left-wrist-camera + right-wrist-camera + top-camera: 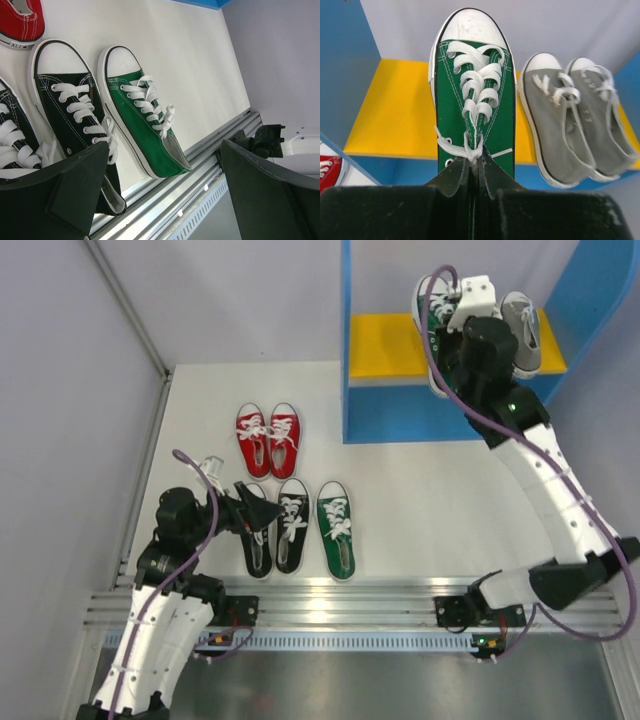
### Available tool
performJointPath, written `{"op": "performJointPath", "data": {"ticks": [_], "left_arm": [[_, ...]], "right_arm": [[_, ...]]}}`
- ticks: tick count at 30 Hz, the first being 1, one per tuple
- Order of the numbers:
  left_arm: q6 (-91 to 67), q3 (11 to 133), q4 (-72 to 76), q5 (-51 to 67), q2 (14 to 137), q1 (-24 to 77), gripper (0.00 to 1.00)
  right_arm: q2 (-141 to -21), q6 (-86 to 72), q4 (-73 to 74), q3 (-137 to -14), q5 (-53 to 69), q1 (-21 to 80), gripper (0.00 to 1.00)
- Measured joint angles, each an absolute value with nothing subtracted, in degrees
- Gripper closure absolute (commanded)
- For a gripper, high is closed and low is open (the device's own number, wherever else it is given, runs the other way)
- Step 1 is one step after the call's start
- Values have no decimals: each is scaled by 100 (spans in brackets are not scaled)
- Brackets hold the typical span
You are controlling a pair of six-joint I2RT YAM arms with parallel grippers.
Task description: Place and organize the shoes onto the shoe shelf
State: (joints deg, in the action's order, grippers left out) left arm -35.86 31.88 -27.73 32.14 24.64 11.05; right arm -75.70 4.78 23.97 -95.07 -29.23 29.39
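A: What does the right gripper (475, 175) hold?

B: Its two fingers are pressed together on the laces of one green shoe (474, 85). The shoe points straight away from the gripper, with the toe at the far end. It is over the yellow board (390, 115) of the shoe shelf (400, 425). Whether the sole touches the board, I cannot tell.

A: And what is beside it?

B: Just to the right of the gripper, the grey pair (575, 125) stands on the same board, with the toes in the same direction. To the left there is bare yellow board, then the blue side wall (340, 60).

A: And the left gripper (162, 150)?

B: It is wide open, with nothing between the fingers. It hangs low over the black pair (275, 530) on the surface (430, 500). Ahead of it, past the black pair, lies the second green shoe (142, 125), just beside them. The red pair (268, 440) stands off to the left of this gripper, apart from the others and nearer to the shelf.
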Motion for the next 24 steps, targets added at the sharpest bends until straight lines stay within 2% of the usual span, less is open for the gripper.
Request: {"op": "performJointPath", "data": {"ticks": [4, 8, 24], "left_arm": [[-3586, 3249, -2790, 3212, 2464, 1105, 1], [-3586, 3291, -2788, 3214, 2453, 1105, 1], [-3610, 3291, -2808, 3236, 2373, 1105, 1]], "right_arm": [[-8670, 458, 2672, -10243, -2049, 2377, 100], [-9255, 357, 2908, -10521, -1474, 2047, 100], [-9642, 34, 2956, -10814, -1275, 1658, 100]]}}
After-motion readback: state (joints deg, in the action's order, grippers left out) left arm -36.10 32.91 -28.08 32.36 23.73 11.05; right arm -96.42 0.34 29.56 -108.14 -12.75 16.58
